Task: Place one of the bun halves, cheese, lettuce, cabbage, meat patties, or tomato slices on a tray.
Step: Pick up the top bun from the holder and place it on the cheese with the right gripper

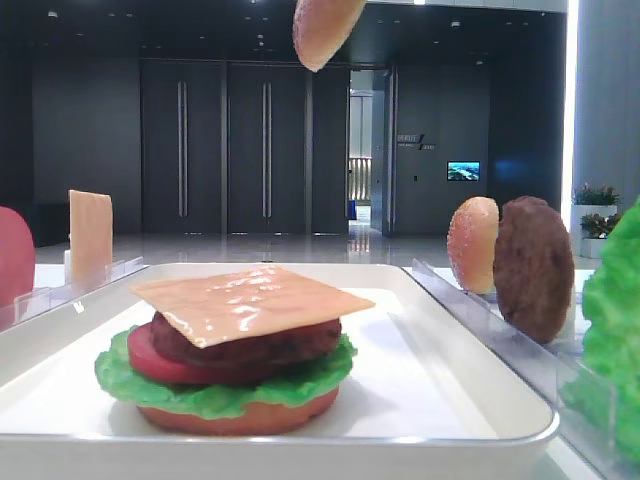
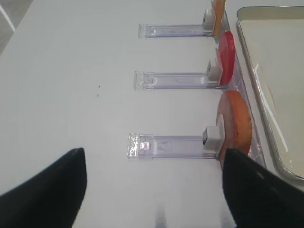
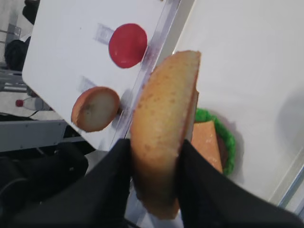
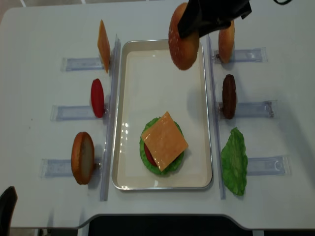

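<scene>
While clamped edgewise in the closed right hand, the domed golden-brown bun top is held above the white rectangular tray's far end, away from the cheese-topped stack.

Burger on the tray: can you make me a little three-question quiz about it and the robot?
1. True or false: the right gripper is shut on the bun top.
2. What lies on top of the stack on the tray? A) tomato B) cheese C) lettuce
3. Fill in: the bun top hangs ___ the tray.

Key:
1. True; both fingers press its sides.
2. B, the cheese.
3. Above, over its far end, not touching the stack.
</scene>
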